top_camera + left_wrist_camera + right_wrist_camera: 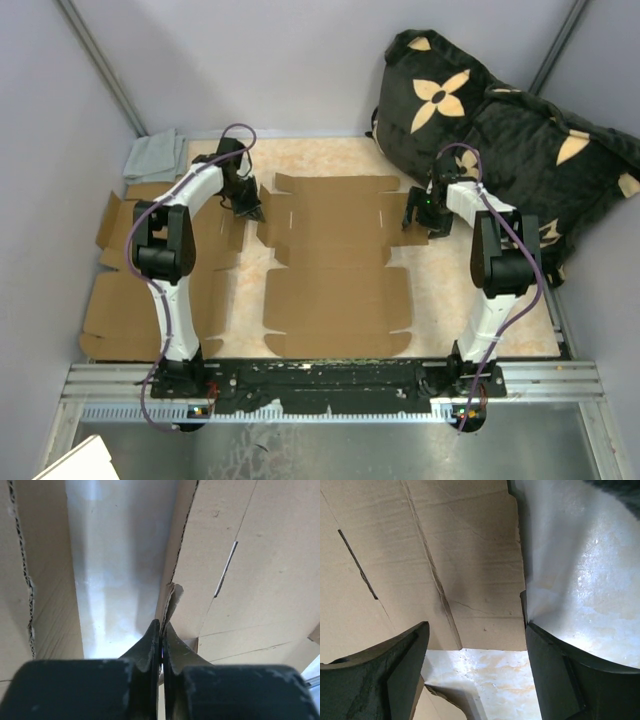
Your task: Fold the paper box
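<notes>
The left hand [250,212], narrowed to a pinch, grips the thin edge of the paper box [335,265] at its 10 o'clock flap. The box lies flat mid-surface [440,300], long axis running 12 to 6. The right hand [421,215], spread wide, straddles the 2 o'clock flap and holds nothing.

Flat cardboard box blanks: two lots counted, one centre blank [335,270] and one left blank [120,310]; whether the left lot is a single sheet or several stacked, cannot tell. Arms: two, the left arm [170,250] and the right arm [495,250], one gripper apiece, so two grippers, the left gripper [250,212] and the right gripper [418,222]. Other items, one of each: grey cloth [153,155], black cushion [500,130] with tan flower marks, white sheet [75,462] at the near left corner.
</notes>
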Robot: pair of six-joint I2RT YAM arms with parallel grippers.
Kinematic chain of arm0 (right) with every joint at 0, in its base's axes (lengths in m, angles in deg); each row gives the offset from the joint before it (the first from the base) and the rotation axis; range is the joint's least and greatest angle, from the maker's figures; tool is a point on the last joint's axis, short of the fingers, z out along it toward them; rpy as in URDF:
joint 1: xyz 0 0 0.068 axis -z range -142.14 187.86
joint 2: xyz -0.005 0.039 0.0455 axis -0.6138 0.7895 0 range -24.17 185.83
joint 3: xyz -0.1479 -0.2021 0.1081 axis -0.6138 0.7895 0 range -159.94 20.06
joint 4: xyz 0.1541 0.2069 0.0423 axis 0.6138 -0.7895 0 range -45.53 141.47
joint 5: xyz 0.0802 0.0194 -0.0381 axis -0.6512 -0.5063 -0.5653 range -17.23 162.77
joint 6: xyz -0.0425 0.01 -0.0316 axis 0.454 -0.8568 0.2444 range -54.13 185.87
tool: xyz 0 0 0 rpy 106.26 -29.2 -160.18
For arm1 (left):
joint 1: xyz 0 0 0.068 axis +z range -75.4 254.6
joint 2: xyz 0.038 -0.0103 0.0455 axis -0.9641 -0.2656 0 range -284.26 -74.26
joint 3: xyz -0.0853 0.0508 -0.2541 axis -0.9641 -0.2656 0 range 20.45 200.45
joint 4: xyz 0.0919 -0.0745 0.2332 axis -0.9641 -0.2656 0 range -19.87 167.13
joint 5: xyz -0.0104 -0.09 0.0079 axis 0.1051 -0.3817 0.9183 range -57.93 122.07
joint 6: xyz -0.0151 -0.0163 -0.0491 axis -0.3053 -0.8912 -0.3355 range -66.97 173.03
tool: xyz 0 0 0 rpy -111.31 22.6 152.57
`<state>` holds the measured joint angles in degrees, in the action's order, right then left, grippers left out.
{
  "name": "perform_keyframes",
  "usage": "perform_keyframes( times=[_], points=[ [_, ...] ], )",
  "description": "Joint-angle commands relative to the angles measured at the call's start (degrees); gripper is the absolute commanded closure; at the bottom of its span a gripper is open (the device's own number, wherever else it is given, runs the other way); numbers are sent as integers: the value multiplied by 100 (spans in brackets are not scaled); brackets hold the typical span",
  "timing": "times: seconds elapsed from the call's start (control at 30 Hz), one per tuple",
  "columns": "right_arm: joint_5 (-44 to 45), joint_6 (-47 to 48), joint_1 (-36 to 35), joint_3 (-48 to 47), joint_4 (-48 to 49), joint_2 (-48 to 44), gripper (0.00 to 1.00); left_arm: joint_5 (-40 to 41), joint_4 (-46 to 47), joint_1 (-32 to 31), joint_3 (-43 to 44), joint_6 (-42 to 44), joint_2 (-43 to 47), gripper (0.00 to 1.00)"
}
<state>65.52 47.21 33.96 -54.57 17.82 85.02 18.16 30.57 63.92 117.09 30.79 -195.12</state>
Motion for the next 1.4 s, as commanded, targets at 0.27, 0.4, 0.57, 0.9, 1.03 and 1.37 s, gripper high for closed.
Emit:
perform_keyframes(
  times=[0.27,0.4,0.57,0.9,1.03,1.37],
  points=[
    [-409,114,-149,-271,-606,-83,22,-747,1079,-53,-916,173,1199,100],
    [-312,269,-254,-507,-915,-257,22,-895,1591,-48,-1397,249,1645,100],
    [-288,368,-304,-728,-1212,-448,21,-922,2501,-48,-2378,336,2439,100],
    [100,669,-300,-1512,-1765,-696,18,-839,3841,-48,-3731,609,3580,100],
    [488,801,-295,-2231,-2131,-696,16,-683,4160,-48,-4131,723,4029,100],
    [-340,1271,-294,-2938,-1782,-473,17,-885,4533,-40,-4960,1051,5035,100]
  ],
)
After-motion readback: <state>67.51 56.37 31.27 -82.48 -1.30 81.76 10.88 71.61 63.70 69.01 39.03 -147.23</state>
